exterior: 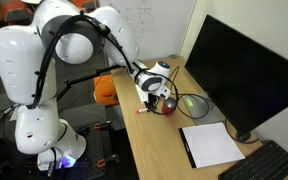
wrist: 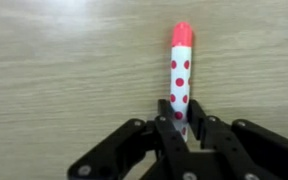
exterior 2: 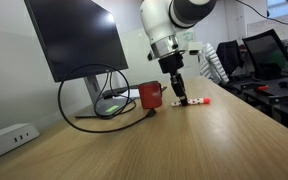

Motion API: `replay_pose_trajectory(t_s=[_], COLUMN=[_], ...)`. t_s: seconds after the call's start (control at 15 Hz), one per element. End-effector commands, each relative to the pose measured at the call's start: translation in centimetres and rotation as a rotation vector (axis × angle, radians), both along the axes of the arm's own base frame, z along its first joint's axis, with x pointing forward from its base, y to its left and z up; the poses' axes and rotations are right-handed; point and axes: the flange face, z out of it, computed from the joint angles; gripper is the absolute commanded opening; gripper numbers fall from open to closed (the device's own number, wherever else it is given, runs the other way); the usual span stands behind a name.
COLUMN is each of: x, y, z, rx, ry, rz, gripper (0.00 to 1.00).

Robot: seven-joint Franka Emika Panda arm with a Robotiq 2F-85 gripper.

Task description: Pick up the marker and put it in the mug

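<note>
**One marker pinched, mug waits nearby**

Low in the wrist view, the gripper [wrist: 184,128] pinches the near end of the dotted marker [wrist: 181,75], which lies on the table [exterior 2: 219,140]. The grasp looks made. Next comes a lift, then a short carry leftward over the red mug [exterior 2: 150,95].

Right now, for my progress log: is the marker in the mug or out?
Out. The marker lies flat on the desk near the red mug, its end within the gripper.
</note>
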Motion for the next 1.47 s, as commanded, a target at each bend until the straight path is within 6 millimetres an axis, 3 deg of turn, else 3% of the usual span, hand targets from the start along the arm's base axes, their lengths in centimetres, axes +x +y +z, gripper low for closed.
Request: replay_pose_trajectory(t_s=[0.0,0.13,0.33,0.93,1.4], x=[-0.1,-0.2,-0.2,-1.0,-1.3], y=[-0.1,0.1,0.1,-1.2,-3.8], z=[-0.2,0.2,1.6,9.8,12.0], rx=[-0.028,-0.004,0.031,0.242,0.41], ry=[0.008,0.01,-0.007,-0.048,-0.105], rz=[0.007,0.045,0.165,0.672,1.05], gripper=[0.08,0.01,0.05,0.05,0.05])
